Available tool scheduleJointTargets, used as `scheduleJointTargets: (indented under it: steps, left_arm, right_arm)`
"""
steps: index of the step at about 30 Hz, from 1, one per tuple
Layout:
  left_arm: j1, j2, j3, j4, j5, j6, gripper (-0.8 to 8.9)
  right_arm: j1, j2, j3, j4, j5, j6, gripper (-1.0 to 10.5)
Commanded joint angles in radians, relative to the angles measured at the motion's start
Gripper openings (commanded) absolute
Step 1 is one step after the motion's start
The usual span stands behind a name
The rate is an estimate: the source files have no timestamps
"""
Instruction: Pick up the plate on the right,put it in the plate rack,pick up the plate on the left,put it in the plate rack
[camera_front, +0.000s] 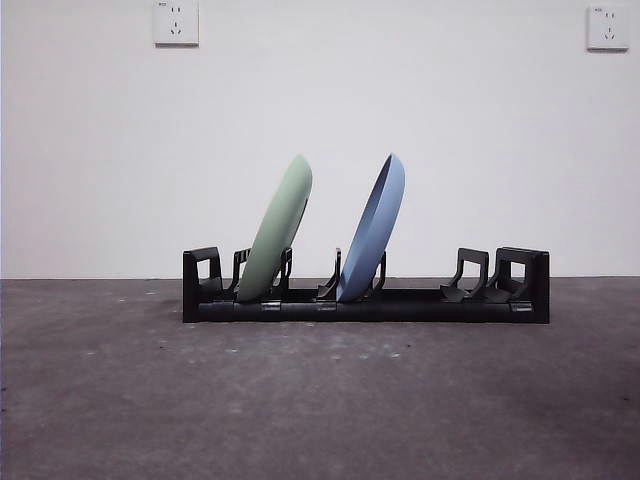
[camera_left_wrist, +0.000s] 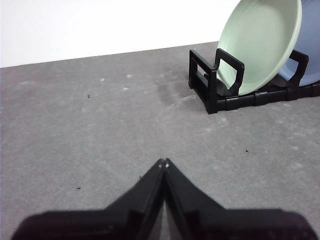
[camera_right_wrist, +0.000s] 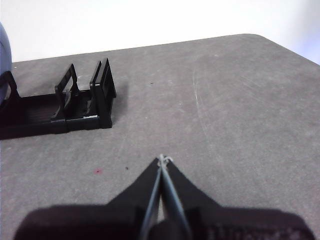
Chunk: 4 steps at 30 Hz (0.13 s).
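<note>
My left gripper (camera_left_wrist: 163, 162) is nearest in its wrist view, jaws pressed together w/ nothing between them, hanging over bare grey table (camera_left_wrist: 100, 130) a bit short of the rack's end block. My right gripper (camera_right_wrist: 162, 159) is the same: tips closed on nothing, above the table near the rack's other end. Farther out sits the plate rack (camera_front: 365, 300), long and low across the table's middle. The green plate (camera_front: 278, 228) stands in a prong pair near one end, the blue plate (camera_front: 373, 228) in a pair near the middle; both lean the same way, rims seated in the base, apart from each other. The prongs at the far end are vacant. Judging from that, both placements look done, so the step in hand is just staying clear: I'd keep both arms back and high, no sweeping near the rims, since tilted plates resting on thin prongs could tip or roll w/ a light knock. If anything, check that each rim sits down in its slot, not perched on a prong. Behind it all is the white wall w/ two socket plates (camera_front: 176, 22) up high. No brand, label or readable writing anywhere.
</note>
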Motion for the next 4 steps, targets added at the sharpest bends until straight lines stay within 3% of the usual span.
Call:
scheduleJointTargets:
  steps: [1,4]
  left_arm:
    - [0.004,0.0,-0.011,0.006,-0.002,-0.006,-0.04]
    - [0.004,0.0,-0.011,0.006,-0.002,-0.006,-0.04]
  right_arm:
    - [0.0,-0.001,-0.008,0.004,0.001,0.011,0.0]
    - [0.0,-0.001,-0.008,0.004,0.001,0.011,0.0]
